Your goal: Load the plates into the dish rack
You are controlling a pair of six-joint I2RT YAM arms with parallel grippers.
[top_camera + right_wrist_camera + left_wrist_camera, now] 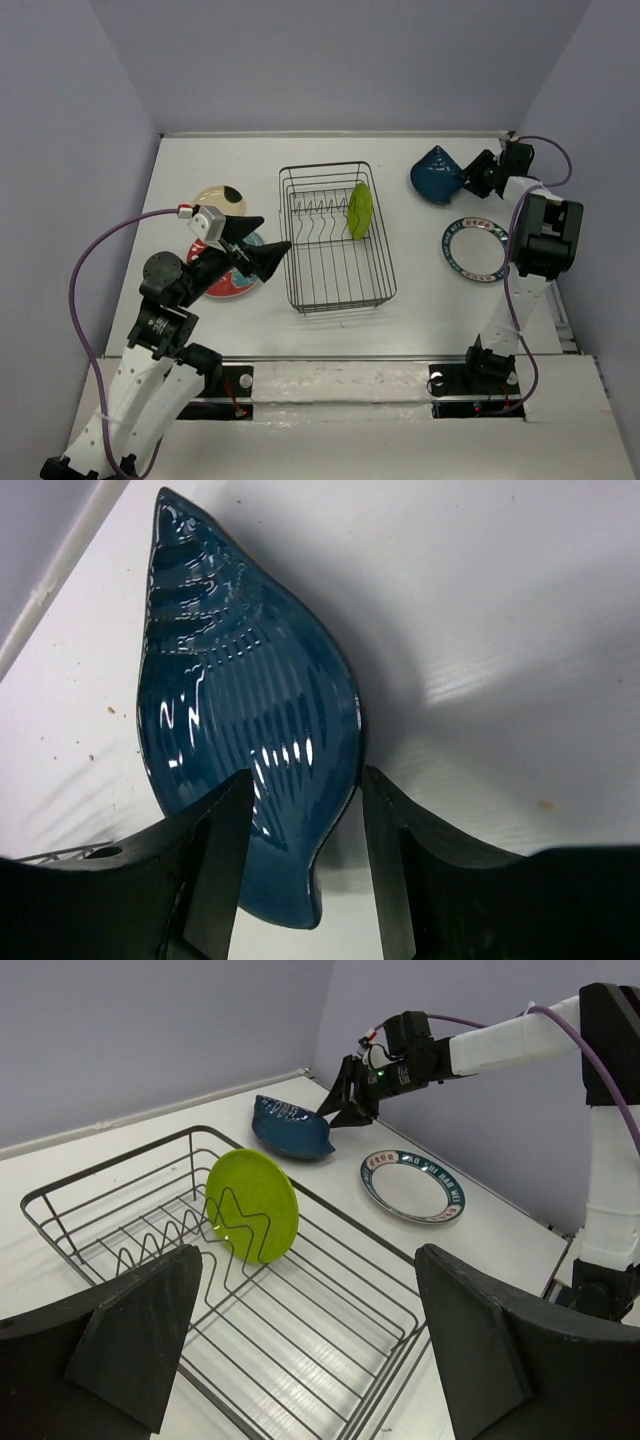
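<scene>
At the left of the top view, your cream plate (212, 196) with its black spot lies flat on the table (420, 322), up near the far edge. Just below it in the frame, the red plate (228, 288) also lies flat, largely covered by your left arm. The left gripper (270, 238) hangs over that plate's right side, pointing at the rack's left wall. Its fingers are spread wide with nothing between them, and the left wrist view shows the rack and three plates through the gap. The fingers do not touch the red plate. The rack (340, 272) sits in the middle of the table, long side running from near to far, with its row of prongs in the far half. The green plate (360, 209) is already in it, standing on edge among the prongs at the upper right of the rack, close to the right wall. To the right of the rack, in the upper right of the frame, the blue plate (434, 175) sits near the far edge of the table, well apart from the rack. Your right gripper (466, 180) is closing on it: the right wrist view shows the two fingers still open on either side of the plate's edge. In the left wrist view the plate tilts, with the side by the gripper raised. Below that in the top view, the white plate (476, 250) with its dark patterned rim lies flat beside your right arm, untouched.
</scene>
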